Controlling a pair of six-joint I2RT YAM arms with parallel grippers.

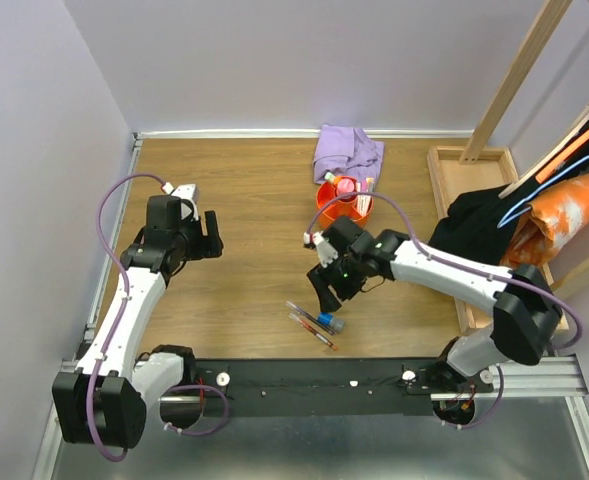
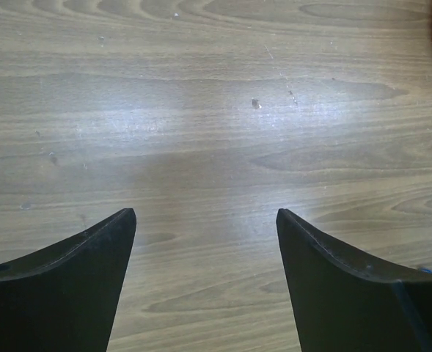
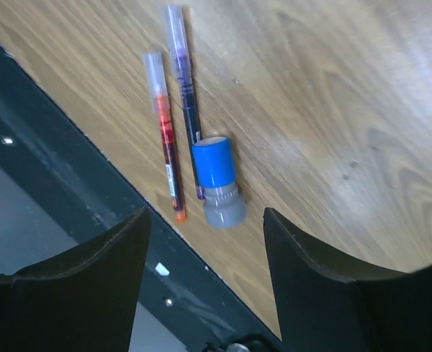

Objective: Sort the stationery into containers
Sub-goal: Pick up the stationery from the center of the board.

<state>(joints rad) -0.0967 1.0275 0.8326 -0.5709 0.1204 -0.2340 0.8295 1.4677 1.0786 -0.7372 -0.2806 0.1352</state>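
Observation:
Two thin pens, one red (image 3: 166, 139) and one purple (image 3: 185, 95), lie side by side near the table's front edge with a short blue tube with a grey cap (image 3: 217, 182) against them; they also show in the top view (image 1: 314, 324). My right gripper (image 3: 204, 224) is open and empty, hovering just above them (image 1: 326, 288). The round orange cup (image 1: 346, 200) stands behind it with several items standing in it. My left gripper (image 2: 206, 220) is open and empty over bare wood at the left (image 1: 206, 232).
A lilac cloth (image 1: 346, 152) lies behind the cup. A shallow wooden tray (image 1: 444, 170) at the right holds black fabric and an orange object. A wooden beam leans over it. The black mounting rail (image 3: 61, 147) runs along the front edge.

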